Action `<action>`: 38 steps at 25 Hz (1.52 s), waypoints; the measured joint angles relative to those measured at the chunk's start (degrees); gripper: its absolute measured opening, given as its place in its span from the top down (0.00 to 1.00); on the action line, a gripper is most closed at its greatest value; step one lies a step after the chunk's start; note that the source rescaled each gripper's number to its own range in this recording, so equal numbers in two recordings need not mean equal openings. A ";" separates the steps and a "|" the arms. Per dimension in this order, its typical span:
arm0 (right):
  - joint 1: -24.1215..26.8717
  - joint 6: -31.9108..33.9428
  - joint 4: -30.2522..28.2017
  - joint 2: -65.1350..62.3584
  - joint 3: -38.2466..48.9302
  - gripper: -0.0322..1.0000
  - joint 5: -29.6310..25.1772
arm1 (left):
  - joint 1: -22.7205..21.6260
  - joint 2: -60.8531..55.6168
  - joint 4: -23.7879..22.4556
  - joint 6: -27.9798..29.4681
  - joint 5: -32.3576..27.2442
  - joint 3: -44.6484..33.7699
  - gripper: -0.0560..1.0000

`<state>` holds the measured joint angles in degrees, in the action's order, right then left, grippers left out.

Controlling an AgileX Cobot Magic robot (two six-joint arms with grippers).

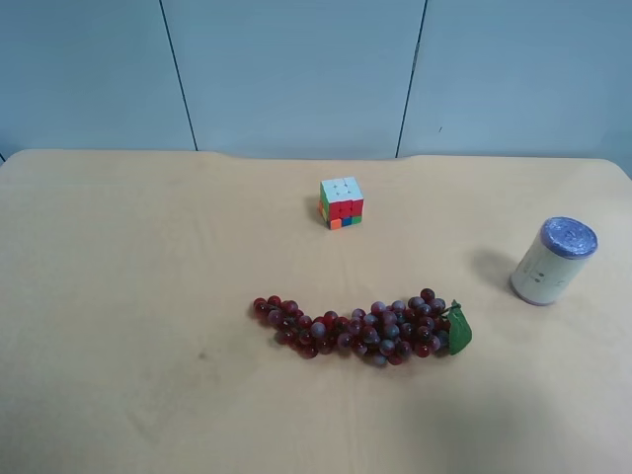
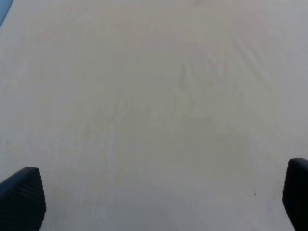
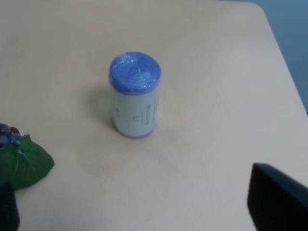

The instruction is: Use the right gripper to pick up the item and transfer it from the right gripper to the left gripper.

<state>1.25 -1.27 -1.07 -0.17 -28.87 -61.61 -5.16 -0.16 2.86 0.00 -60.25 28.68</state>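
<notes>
The task is at the very start, i.e. no step of it is done yet as far as the views show. The can (image 1: 553,261) stands upright on the table (image 1: 118,296), lid up, w/ nothing touching it. It is well apart from the grapes (image 1: 360,329), on the side of the bunch where the green leaf (image 1: 459,331) is, and a bit farther toward the wall than the bunch. The cube (image 1: 341,202) is also apart from the grapes, behind them toward the wall, and far from the can.

The right gripper (image 3: 134,204) has its fingers wide: the two dark tips are far from each other, w/ only bare table btw. them. The can is ahead of it and not yet inside the fingers. The leaf end of the grapes shows near one finger. The left gripper (image 2: 159,197) is wide too, and its view gives only table surface, no can and no grapes. In the high view neither arm is visible, so both are prob. back from the objects.

In my judgement all steps are left: approach the can and close on it, lift it, bring it to the left gripper, let that one take it, then release. Some care is needed w/ the leaf, as it lies rather near the approach path.
</notes>
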 joint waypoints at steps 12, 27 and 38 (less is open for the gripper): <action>0.00 0.00 0.00 0.00 0.00 0.19 0.00 | 0.00 0.00 0.00 -0.32 0.00 0.00 0.00; 0.00 0.00 0.00 0.00 0.00 0.19 0.00 | 0.00 0.00 0.00 -0.32 0.00 0.00 0.00; 0.00 0.00 0.00 0.00 0.00 0.19 0.00 | 0.00 0.00 0.00 -0.32 0.00 0.00 0.00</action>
<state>1.25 -1.27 -1.07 -0.17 -28.87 -61.61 -5.16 -0.16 2.86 -0.32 -60.25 28.68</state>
